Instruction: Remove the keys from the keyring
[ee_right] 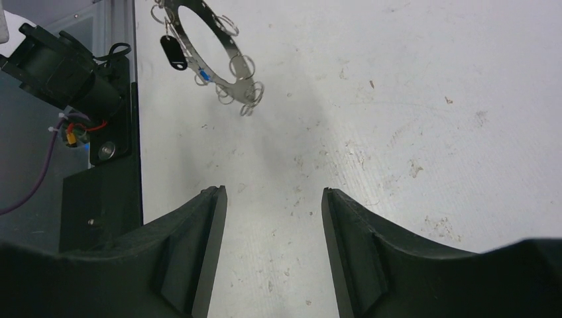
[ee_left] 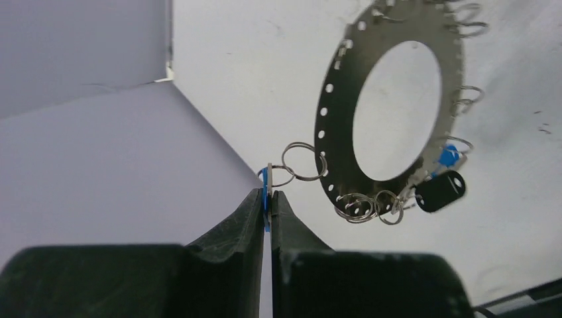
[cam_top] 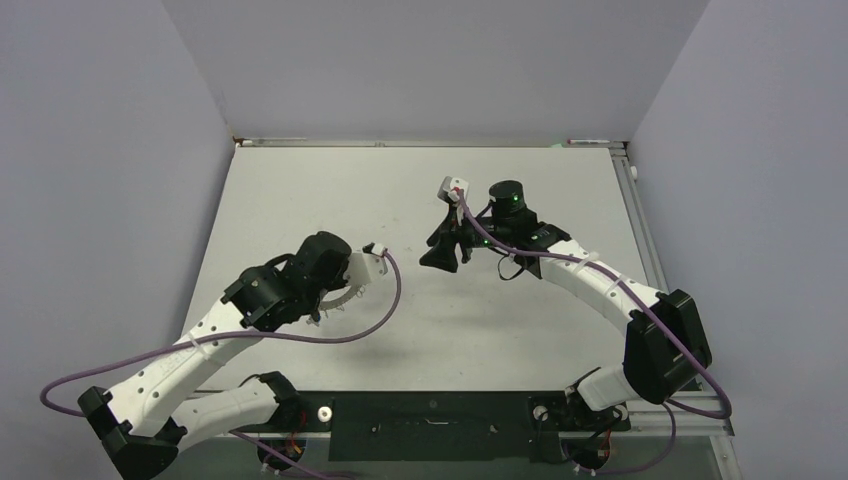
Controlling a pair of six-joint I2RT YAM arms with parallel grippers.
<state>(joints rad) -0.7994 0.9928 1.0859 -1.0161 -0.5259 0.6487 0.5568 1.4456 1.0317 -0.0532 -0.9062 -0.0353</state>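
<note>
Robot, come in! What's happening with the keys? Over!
Left gripper shut on blue-headed key. Wide flat grey metal keyring linked to it by wire loops. Right gripper open, empty. Nothing between them.

Silvery keyring (ee_left: 335,126) dotted with rim holes, blue-headed key (ee_left: 264,187), black fob (ee_left: 441,191), scuffed white table (ee_right: 431,99).

**Keyring** (ee_left: 338,126): flat grey perforated disc with 1 large central hole, seen obliquely, with wire loops (ee_left: 361,207) along its rim. **Keys:** blue-headed key (ee_left: 266,192) off the rim at 8 o'clock, pinched edge-on in the left gripper (ee_left: 268,204). Second blue key (ee_left: 449,157) and black-headed key (ee_left: 440,191) hang near 5 o'clock.
</note>
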